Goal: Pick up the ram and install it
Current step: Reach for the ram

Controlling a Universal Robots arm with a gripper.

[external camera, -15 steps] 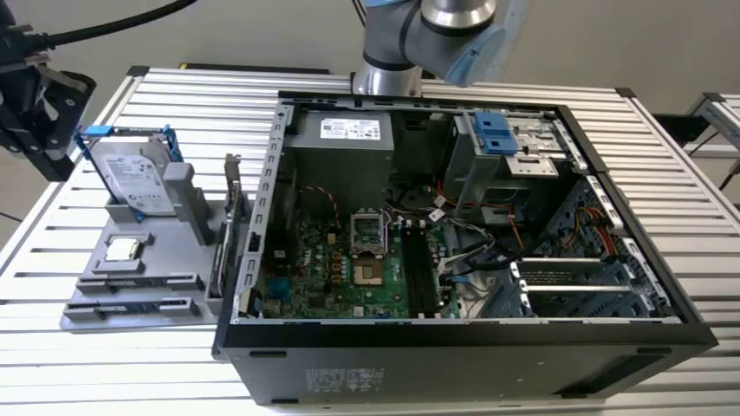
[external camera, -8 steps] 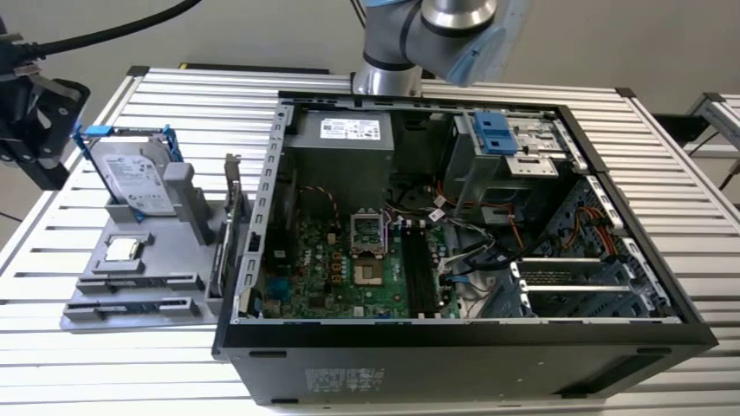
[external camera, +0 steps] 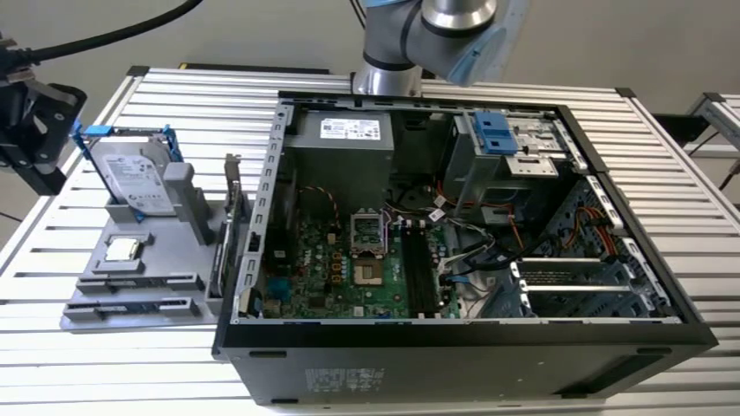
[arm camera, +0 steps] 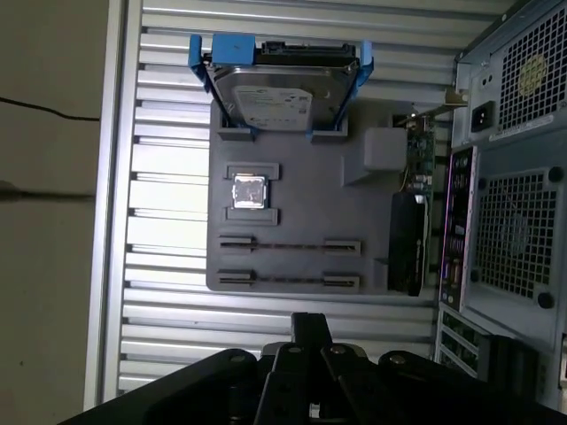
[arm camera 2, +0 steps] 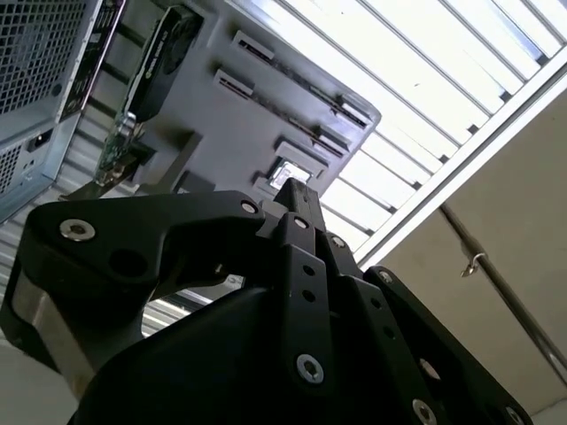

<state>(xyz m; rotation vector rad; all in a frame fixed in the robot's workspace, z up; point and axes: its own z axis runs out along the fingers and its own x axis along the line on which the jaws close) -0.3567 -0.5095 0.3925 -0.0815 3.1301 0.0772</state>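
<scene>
Near the grey plastic tray (arm camera: 306, 217), the black gripper (arm camera: 310, 323) hangs, fingers seemingly together, empty; the slim dark ram (arm camera: 290, 243) sits slotted there.

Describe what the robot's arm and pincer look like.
The arm is silver-grey and rounded, with a light blue joint cap. The pincer is matte black, built of angular linked bars dotted with silver screw heads.
</scene>
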